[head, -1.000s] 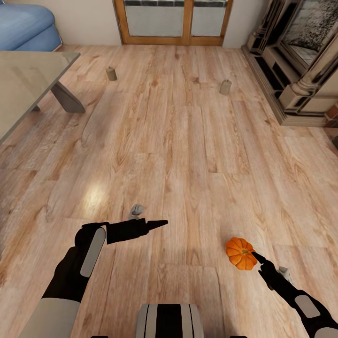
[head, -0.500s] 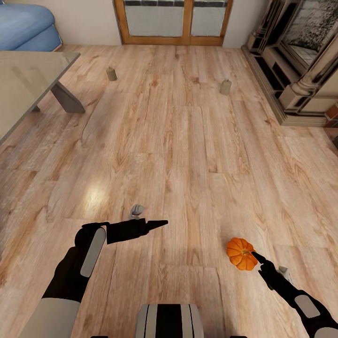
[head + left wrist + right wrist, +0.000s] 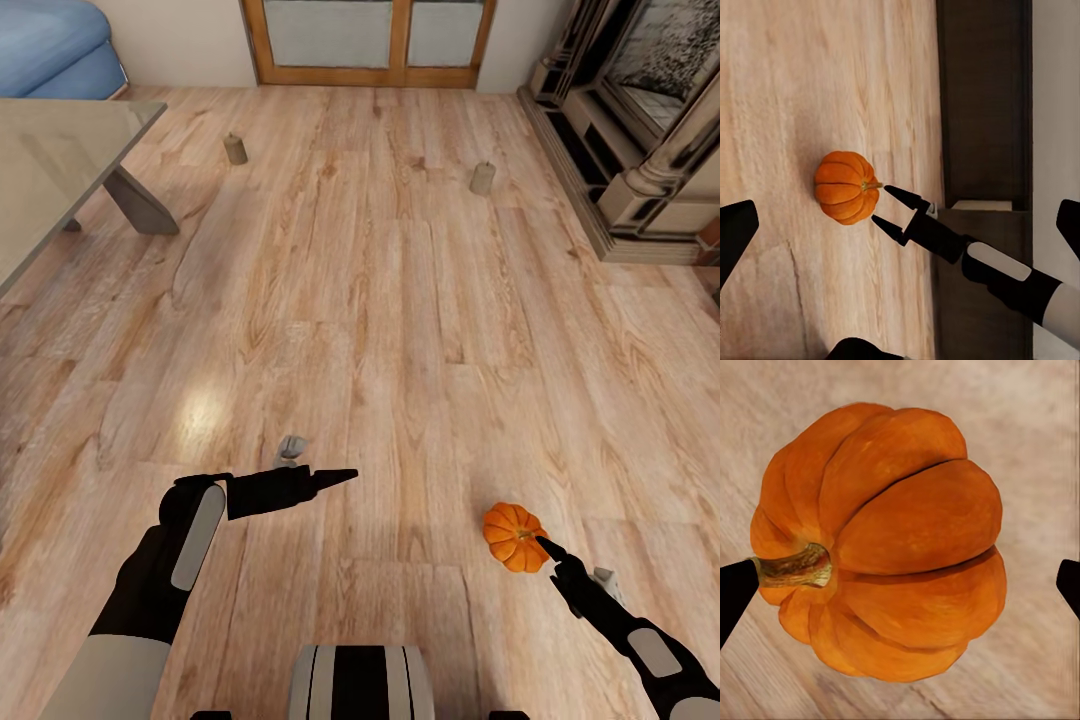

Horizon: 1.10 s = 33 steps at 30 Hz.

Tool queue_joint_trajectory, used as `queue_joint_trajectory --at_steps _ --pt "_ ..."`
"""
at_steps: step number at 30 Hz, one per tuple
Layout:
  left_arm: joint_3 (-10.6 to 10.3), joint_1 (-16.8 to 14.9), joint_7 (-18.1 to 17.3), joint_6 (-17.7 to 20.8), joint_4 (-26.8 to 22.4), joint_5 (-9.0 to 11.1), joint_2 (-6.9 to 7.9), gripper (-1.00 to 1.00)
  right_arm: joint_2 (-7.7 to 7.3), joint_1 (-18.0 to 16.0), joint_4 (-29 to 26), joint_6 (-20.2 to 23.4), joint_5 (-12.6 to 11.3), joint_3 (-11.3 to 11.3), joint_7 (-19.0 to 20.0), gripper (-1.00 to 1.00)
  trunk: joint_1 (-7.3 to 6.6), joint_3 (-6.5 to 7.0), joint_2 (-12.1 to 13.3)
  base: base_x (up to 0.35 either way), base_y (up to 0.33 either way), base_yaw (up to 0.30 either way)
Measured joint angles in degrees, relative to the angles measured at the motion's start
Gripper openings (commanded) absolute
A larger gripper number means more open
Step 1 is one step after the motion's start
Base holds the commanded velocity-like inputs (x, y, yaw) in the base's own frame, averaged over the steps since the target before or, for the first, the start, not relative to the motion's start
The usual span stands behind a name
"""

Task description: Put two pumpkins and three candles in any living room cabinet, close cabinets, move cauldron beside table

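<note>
A ribbed orange pumpkin lies on the wood floor at the lower right. It also shows as the pumpkin from the left wrist and close up as the pumpkin from the right wrist. My right gripper is open at its near side, one fingertip by the stem; the right gripper spans it without touching. My left gripper hovers open and empty over the floor, left of the pumpkin. Two candles stand far ahead. The dark brown cabinet lies beyond the pumpkin.
A glass-topped table juts in at the far left, with a blue sofa behind it. An ornate stone fireplace fills the far right. Wood-framed glass doors close the back wall.
The whole head view has shifted slightly, so the camera moved. Both arms and the pumpkin keep their places.
</note>
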Motion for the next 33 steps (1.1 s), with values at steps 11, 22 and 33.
queue_joint_trajectory --at_steps 11,22,33 --pt "0.0 0.0 0.0 0.0 0.0 0.0 0.0 1.0 0.0 0.0 0.0 0.0 0.0 0.0 0.0 1.0 0.1 -0.89 -0.1 0.0 0.0 0.0" --pt "0.0 0.0 0.1 0.0 0.0 0.0 0.0 1.0 0.0 0.0 0.0 0.0 0.0 0.1 0.0 1.0 0.1 -0.89 -0.1 0.0 0.0 0.0" --pt "0.0 0.0 0.0 0.0 0.0 0.0 0.0 1.0 0.0 0.0 0.0 0.0 0.0 0.1 0.0 1.0 0.09 -0.89 -0.1 0.018 0.007 0.0"
